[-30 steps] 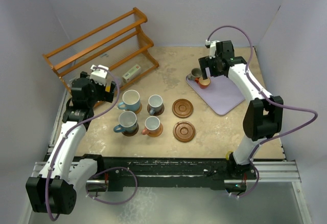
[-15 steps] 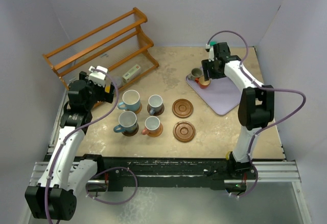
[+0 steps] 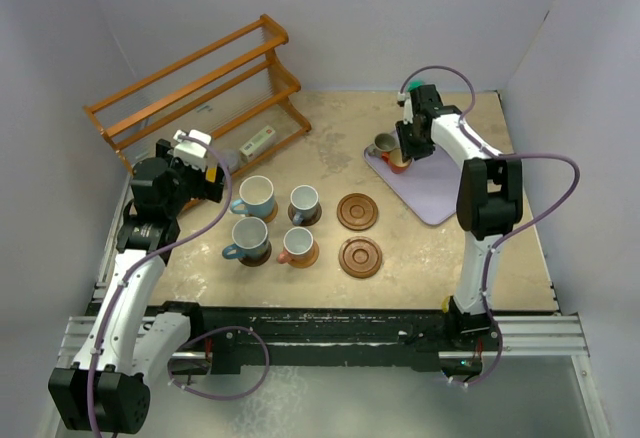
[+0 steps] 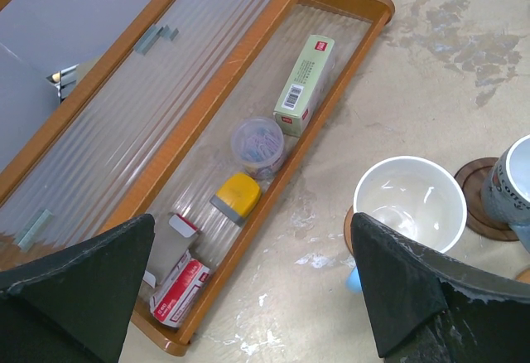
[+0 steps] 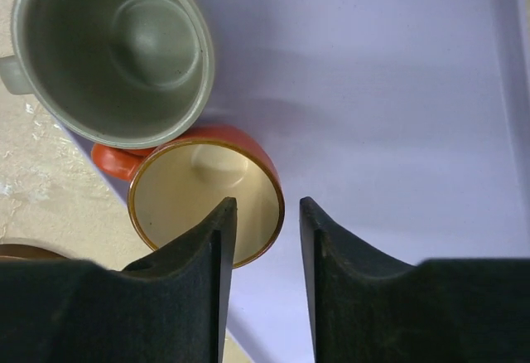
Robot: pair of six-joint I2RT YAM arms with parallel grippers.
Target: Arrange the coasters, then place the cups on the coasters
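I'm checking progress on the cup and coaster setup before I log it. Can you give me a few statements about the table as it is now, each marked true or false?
1. Two coasters have no cup on them. True.
2. Four cups stand on coasters. True.
3. The orange cup sits on the bare table. False: it stands on the purple tray.
4. The right gripper hangs over an empty coaster. False: its jaws straddle the orange cup's rim, one finger inside and one outside.
5. The left gripper holds a cup. False: it is open and empty.
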